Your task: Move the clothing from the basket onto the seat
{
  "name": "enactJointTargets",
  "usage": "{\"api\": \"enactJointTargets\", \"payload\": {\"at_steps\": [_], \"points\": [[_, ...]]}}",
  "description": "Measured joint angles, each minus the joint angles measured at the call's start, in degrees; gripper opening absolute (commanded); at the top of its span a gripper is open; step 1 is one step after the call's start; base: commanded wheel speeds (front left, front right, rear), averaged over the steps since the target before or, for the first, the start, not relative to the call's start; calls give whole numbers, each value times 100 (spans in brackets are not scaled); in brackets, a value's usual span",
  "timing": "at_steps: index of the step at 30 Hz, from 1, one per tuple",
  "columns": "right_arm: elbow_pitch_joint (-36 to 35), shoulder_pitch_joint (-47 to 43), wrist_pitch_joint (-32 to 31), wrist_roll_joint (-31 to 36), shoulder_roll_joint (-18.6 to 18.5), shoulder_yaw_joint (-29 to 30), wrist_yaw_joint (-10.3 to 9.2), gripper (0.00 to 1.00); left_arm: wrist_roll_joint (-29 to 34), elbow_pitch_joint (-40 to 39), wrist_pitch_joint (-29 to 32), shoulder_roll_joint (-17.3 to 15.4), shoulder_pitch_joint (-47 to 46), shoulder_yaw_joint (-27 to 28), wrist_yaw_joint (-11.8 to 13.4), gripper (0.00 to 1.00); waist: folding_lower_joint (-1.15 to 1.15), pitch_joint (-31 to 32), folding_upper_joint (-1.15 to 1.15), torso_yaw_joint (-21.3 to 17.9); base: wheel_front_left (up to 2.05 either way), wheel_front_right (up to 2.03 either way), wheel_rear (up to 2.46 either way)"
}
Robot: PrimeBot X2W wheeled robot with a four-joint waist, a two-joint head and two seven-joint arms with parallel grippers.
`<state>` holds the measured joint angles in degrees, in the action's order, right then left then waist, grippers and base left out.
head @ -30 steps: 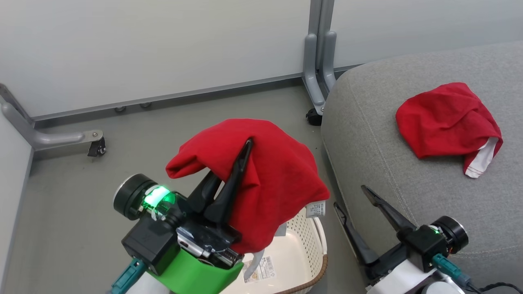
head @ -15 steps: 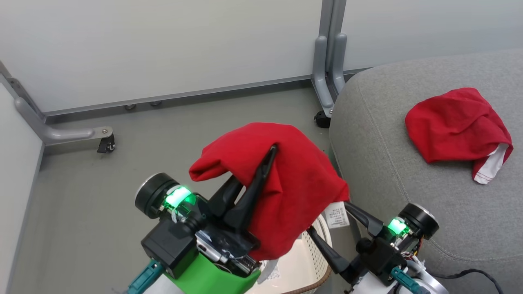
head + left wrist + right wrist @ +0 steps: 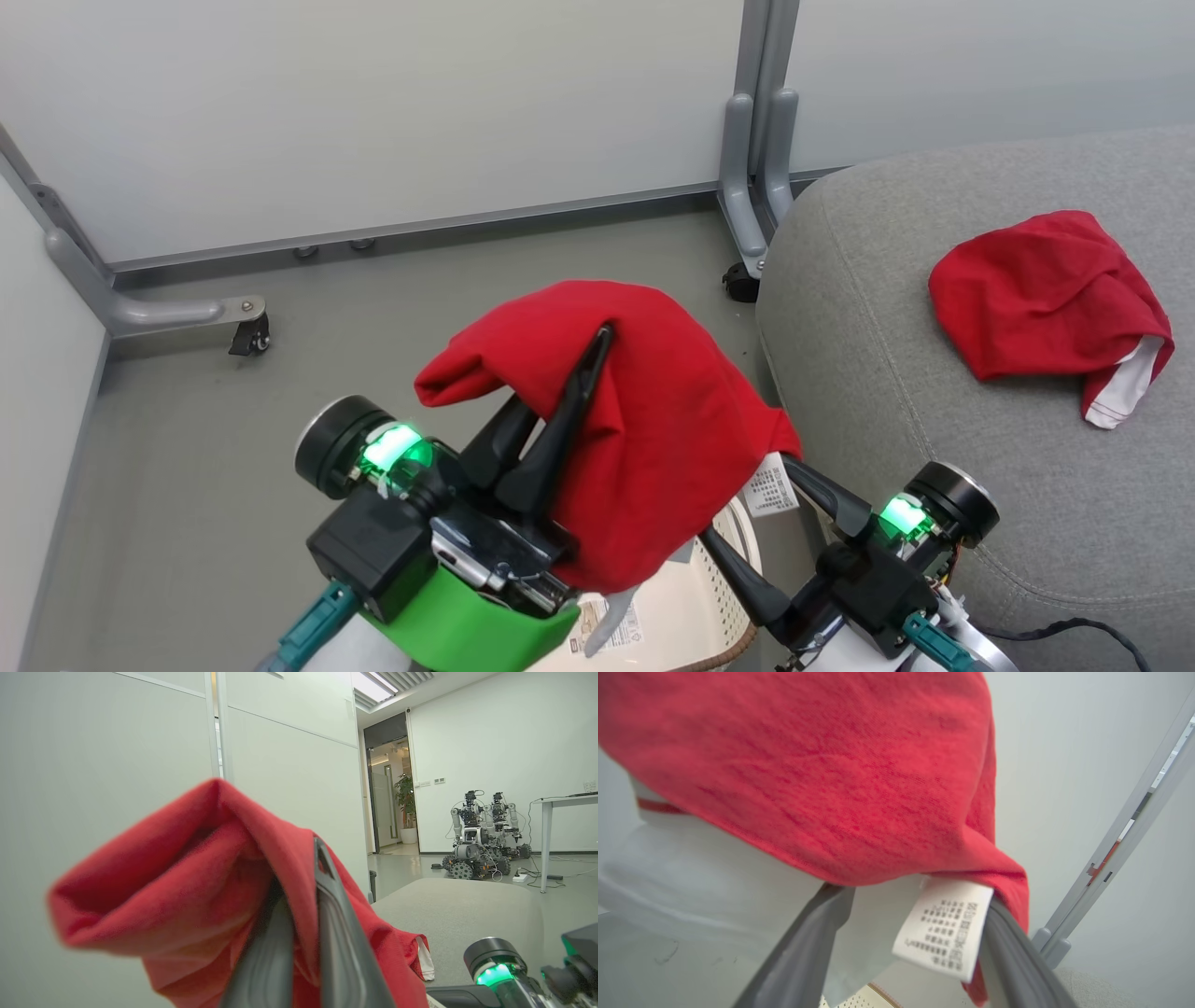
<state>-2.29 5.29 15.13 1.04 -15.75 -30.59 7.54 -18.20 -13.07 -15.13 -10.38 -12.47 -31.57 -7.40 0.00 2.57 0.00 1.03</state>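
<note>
Partly complete. One red garment [image 3: 1041, 294] lies on the seat [image 3: 887, 373]. A second garment [image 3: 653, 439] is clamped in the closed left end effector [image 3: 597, 341] above the basket [image 3: 719, 597], not yet delivered. The right end effector [image 3: 747, 504] stands wide open beneath it, holding nothing.

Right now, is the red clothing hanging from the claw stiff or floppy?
Probably floppy: the red garment droops over both sides of the shut left claw. Likely light, since one pinch holds it all. It should not roll; the other garment lies slumped on the seat.
</note>
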Motion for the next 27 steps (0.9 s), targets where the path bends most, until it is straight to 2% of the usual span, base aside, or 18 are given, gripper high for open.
{"api": "enactJointTargets", "payload": {"at_steps": [16,27], "points": [[-358,-211,0,102,-3,338,0,100,-25,109,0,58,41,366,0,0,0,-52,0,-135,0,0,0],[-188,-82,0,96,64,137,0,100,-26,71,0,51,28,-32,0,0,0,-35,0,-49,0,0,0]]}}
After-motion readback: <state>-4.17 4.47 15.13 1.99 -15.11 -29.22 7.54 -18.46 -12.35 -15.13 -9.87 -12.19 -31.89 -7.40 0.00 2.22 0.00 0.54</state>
